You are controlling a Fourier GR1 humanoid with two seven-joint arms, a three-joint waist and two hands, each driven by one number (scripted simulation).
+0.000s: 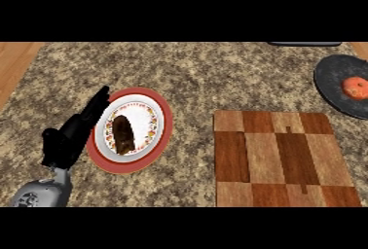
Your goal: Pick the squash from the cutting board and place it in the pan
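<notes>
**Q:** Where is the squash, and what does it look like?

**A:** The squash [354, 87] is a small, round, orange-red piece with a small dark spot near its centre. It sits inside the dark grey pan [332, 78], which is past the far right corner of the cutting board [284, 158]. The board is a brown wooden checkered rectangle, with nothing on it.

**Q:** And your hands?

**A:** My left hand [72, 136] is left of the board, beside a red-rimmed plate [161, 109] holding a dark brown oblong food item [123, 133]. My fingers are straight and point away from me, holding nothing. My right hand is out of view.

**Q:** How much room is there?

**A:** Speckled granite counter [215, 73] lies bare between plate and board and beyond the board. The pan is cut off by the view's right edge.
</notes>
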